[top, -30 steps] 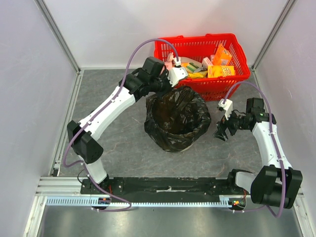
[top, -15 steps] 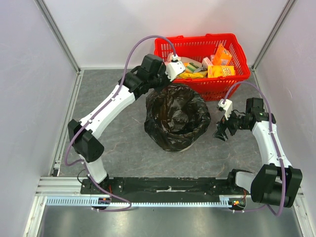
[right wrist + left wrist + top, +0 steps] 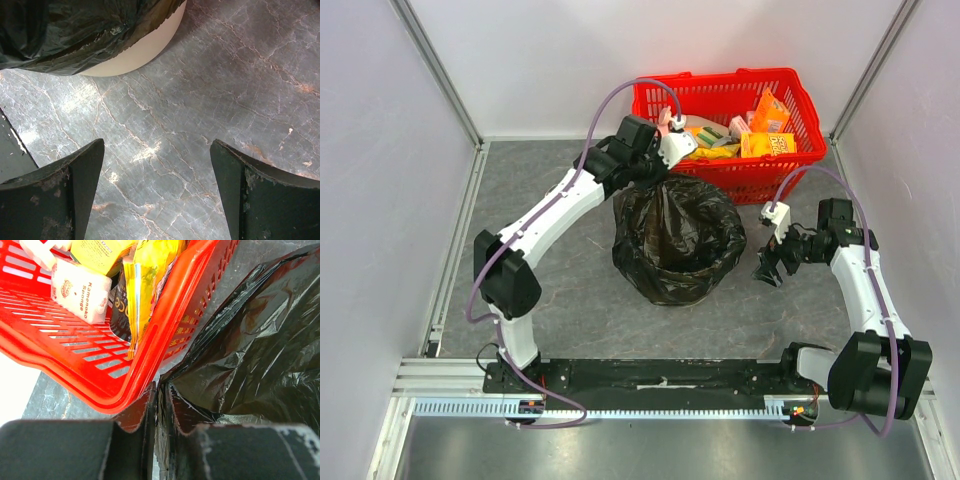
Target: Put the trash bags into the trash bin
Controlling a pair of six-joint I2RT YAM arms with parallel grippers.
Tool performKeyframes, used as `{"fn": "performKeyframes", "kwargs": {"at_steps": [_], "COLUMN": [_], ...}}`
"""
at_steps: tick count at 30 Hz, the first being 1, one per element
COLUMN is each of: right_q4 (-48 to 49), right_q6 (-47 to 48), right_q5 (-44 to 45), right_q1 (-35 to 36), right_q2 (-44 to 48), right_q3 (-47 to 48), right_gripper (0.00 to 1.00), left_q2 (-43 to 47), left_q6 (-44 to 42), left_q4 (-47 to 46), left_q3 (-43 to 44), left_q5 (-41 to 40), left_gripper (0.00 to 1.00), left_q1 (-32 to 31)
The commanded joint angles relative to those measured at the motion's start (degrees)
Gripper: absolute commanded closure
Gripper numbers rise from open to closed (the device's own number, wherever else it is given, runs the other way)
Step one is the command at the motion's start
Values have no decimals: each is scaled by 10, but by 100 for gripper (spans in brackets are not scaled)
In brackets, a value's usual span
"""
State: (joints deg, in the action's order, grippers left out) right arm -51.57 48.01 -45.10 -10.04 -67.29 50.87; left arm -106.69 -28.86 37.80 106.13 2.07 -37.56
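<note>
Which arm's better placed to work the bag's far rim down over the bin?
Left. The left gripper sits at the trash bag's far edge beside the red basket, jaws nearly closed at the film. The right gripper hangs open over the table beside the trash bin.

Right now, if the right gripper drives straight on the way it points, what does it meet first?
Probably the table: the right gripper aims at bare surface, with the trash bin off to the side. Depth unclear.

White pack (image 3: pixel 80 290) in red basket (image 3: pixel 75 370): "Kamenoko Sponge", dark print w/ small round logo beside it. Yellow pack (image 3: pixel 100 252) next to it: red lettering, cut off, unreadable. Orange boxes (image 3: pixel 768 143), top view: print too small.
</note>
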Motion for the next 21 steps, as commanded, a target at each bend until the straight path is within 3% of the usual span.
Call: {"fn": "performKeyframes", "kwargs": {"at_steps": [1,6,8,12,16,21], "right_q4": [-5,-5,-5,-5,-5,-5], "right_q6": [8,9,9,10,10,11], "right_q5": [-1,-1,1,1,1,1], "right_q1": [-4,-4,-4,-4,-4,-5], "right_q2": [-7,-7,-7,-4,-3,0], "right_q3": [-4,-4,-5,-6,-6,-7], "right_gripper": [6,6,6,6,6,6], "left_q2": [0,-2,-2,4,10,14], "left_q6": [-26,-30,-30,-24,-23,-27], "left_q4": [-4,0,-2,-8,-11,-11], "left_q3": [-6,-20,-27,-44,-61,-76], "left_q5": [13,22,27,45,66,81], "left_gripper": [81,90,98,98,95,80], "left_q1": [5,13,18,29,34,35]}}
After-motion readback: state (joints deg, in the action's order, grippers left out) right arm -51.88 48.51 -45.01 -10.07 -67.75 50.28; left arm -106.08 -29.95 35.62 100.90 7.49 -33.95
